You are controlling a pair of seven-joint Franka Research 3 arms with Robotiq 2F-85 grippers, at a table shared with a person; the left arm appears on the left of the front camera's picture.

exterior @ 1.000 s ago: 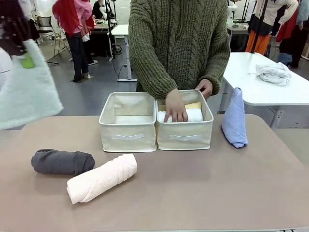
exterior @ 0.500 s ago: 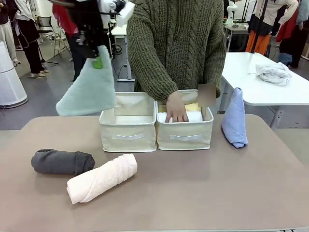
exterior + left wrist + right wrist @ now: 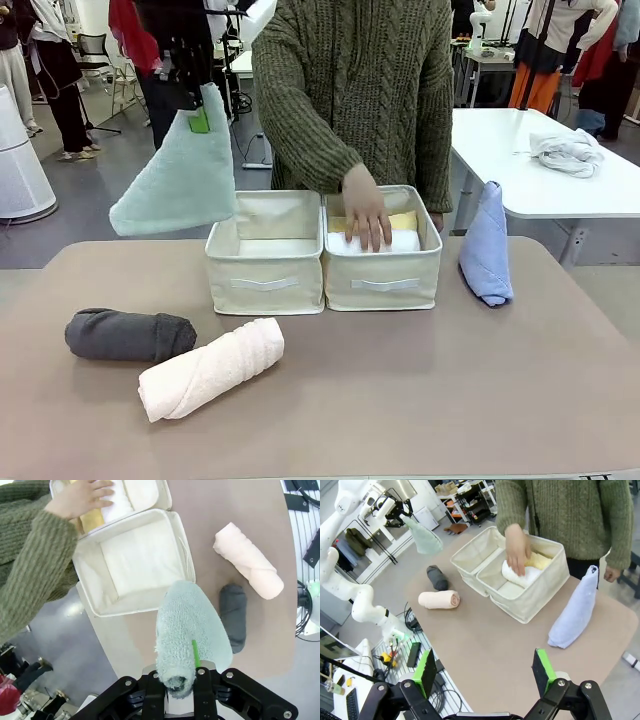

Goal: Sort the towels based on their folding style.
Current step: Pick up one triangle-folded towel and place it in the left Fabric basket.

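- We're on the pale teal towel [image 3: 175,185]: it hangs in the air by one corner, its loose end drooping just above the far left corner of the left bin [image 3: 265,285].
- The left gripper [image 3: 200,118] is clamped tight on that top corner, with terry bunched between the green pads.
- Taking the two bins as the dial's centre in the front view, the teal towel sits at ten o'clock.
- The dark grey roll [image 3: 130,335] lies at eight o'clock, and the pale pink roll [image 3: 210,368] touches it, nearer seven.
- At three o'clock, the periwinkle blue towel [image 3: 486,245] rests on the table [image 3: 400,400], apart from the right bin [image 3: 385,285].
- Inside that bin we see the white roll [image 3: 398,241] in front of the yellow one [image 3: 402,219], with the person's hand [image 3: 365,210] pressing on the white.
- The right gripper [image 3: 485,672] hovers with its jaws spread wide and nothing between them.
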